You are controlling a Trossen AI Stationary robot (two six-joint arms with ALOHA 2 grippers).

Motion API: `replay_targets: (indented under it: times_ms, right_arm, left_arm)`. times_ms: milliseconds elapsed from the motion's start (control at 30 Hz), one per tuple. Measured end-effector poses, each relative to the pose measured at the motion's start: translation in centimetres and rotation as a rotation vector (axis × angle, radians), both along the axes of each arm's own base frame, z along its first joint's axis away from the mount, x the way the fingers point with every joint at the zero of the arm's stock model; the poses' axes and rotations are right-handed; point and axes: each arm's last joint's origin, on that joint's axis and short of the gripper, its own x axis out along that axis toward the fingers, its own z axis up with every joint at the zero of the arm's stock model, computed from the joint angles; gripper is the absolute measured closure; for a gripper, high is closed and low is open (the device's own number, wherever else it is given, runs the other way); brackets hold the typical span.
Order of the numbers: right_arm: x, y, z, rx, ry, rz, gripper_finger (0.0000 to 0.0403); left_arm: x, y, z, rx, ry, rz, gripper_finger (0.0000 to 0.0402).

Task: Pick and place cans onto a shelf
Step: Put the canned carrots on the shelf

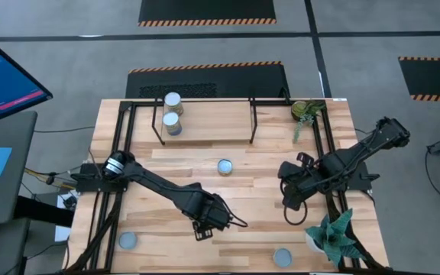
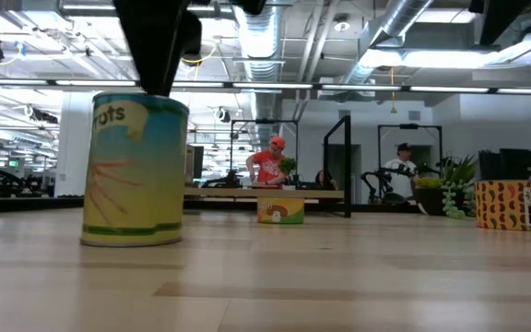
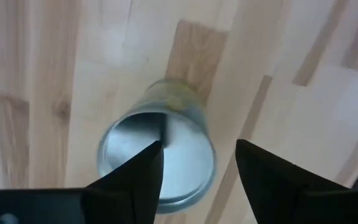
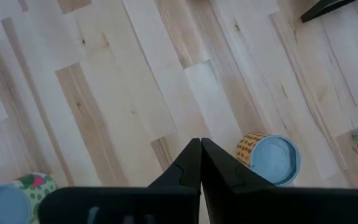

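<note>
A can with a yellow and blue-green label stands upright on the table near the middle front; its silvery top shows in the left wrist view. My left gripper is open right above it, pointing down, one finger over the top and the other past the can's side. In the high view my left gripper hides this can. My right gripper is shut and empty over bare table at the right. Two cans stand on the shelf at the far side. My left gripper comes at the can from above. In the low view one finger reaches down to the can's top rim. I cannot tell whether it touches the can.
Loose cans stand at the table's middle, front left and front right. An orange-dotted can is near my right gripper. Potted plants stand at the far right and front right. People show in the room behind.
</note>
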Motion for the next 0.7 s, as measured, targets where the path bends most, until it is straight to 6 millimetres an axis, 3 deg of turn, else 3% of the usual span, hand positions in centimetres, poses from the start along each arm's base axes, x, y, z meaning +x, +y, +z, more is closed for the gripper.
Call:
replay_targets:
  times_ms: [500,700]
  right_arm:
    - [0.0,0.0,0.0,0.000,0.000,-0.001,0.0377]
    - [0.0,0.0,0.0,0.000,0.000,0.000,0.0377]
  left_arm:
    - [-0.6,-0.2,-1.7,0.038,0.000,0.051,0.0214]
    - [-0.7,-0.4,-1.8,0.058,-0.007,0.052,0.0265]
